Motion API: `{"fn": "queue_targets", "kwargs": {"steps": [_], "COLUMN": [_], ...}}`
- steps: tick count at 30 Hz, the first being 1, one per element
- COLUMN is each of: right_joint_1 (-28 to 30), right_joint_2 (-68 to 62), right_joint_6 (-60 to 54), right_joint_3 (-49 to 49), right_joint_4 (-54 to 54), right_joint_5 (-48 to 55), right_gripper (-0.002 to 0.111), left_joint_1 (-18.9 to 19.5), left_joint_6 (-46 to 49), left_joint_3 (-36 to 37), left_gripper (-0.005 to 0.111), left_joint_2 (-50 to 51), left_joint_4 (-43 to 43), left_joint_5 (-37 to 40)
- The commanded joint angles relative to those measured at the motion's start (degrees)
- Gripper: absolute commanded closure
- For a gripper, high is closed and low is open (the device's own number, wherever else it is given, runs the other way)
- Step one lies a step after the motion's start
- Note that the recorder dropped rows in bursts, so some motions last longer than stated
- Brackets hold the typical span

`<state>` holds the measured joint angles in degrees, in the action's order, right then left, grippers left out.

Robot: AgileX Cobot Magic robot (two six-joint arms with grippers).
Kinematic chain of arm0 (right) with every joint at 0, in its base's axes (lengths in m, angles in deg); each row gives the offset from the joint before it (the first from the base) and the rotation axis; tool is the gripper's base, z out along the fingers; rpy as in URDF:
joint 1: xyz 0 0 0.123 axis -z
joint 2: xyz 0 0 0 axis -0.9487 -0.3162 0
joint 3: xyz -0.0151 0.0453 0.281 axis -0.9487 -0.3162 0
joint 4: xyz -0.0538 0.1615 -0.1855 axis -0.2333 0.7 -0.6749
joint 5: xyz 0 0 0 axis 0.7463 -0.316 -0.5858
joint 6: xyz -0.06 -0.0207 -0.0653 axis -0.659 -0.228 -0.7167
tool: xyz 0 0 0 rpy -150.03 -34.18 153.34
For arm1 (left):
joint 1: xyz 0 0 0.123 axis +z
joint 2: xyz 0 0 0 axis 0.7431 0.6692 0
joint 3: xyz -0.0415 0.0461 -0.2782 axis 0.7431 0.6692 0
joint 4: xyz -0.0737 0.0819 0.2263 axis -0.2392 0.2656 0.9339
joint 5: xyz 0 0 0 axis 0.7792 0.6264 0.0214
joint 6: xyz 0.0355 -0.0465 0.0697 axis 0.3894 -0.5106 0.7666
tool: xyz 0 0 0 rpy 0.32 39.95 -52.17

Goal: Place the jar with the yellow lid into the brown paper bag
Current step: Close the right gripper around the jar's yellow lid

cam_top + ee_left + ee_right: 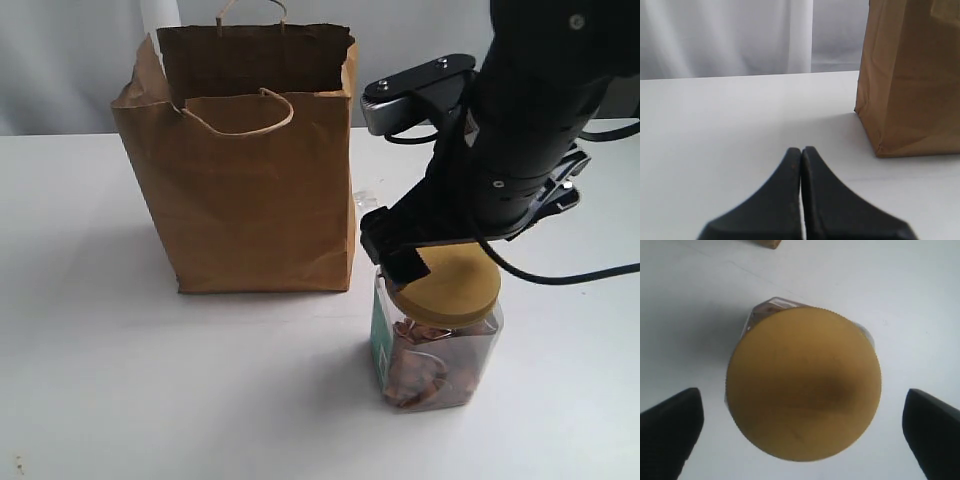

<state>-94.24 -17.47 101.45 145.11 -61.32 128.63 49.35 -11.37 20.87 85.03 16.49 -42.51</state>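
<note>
The yellow-lidded jar [440, 350] stands upright on the white table, right of and nearer than the brown paper bag [250, 190]. It holds brown contents and carries a teal label on its left side. My right gripper [445, 258] hovers directly over its lid [802, 385] and is open, with one finger on each side of the lid and not touching it. The bag stands upright with its ragged top open. My left gripper [801, 150] is shut on nothing, low over the table, with the bag [912, 80] ahead and to one side. The exterior view does not show the left gripper.
The white table [150, 380] stretches in front of and left of the bag. A pale curtain [725, 35] hangs behind the table. A black cable [570, 275] trails from the right arm. A small clear scrap [366, 200] lies by the bag's right side.
</note>
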Motion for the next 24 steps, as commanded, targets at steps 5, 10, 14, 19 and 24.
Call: {"fn": "queue_targets", "kwargs": {"steps": [5,10,14,19,24], "right_joint_1": [-0.1,-0.1,-0.1,-0.1,-0.1], "right_joint_2": [-2.7,-3.8,-5.0,-6.2,-6.4], "right_joint_6": [0.4,0.5,0.9,1.0,1.0], "right_joint_3": [-0.1,-0.1,-0.1,-0.1,-0.1], "right_joint_4": [-0.2,-0.2,0.0,0.1,0.2], "right_joint_5": [-2.0,-2.5,-2.5,-2.5,-2.5], "right_gripper": [0.009,0.009,0.009,0.009,0.009], "left_joint_1": [-0.2,-0.2,-0.2,-0.2,-0.2], "left_joint_6": [-0.2,-0.2,-0.2,-0.2,-0.2], "left_joint_3": [-0.1,-0.1,-0.1,-0.1,-0.1], "left_gripper": [0.106,0.106,0.106,0.106,0.106], "left_joint_2": [0.2,0.2,0.2,0.2,0.2], "left_joint_4": [-0.2,-0.2,-0.2,-0.2,-0.2], "left_joint_5": [-0.6,-0.6,-0.6,-0.6,-0.6]}}
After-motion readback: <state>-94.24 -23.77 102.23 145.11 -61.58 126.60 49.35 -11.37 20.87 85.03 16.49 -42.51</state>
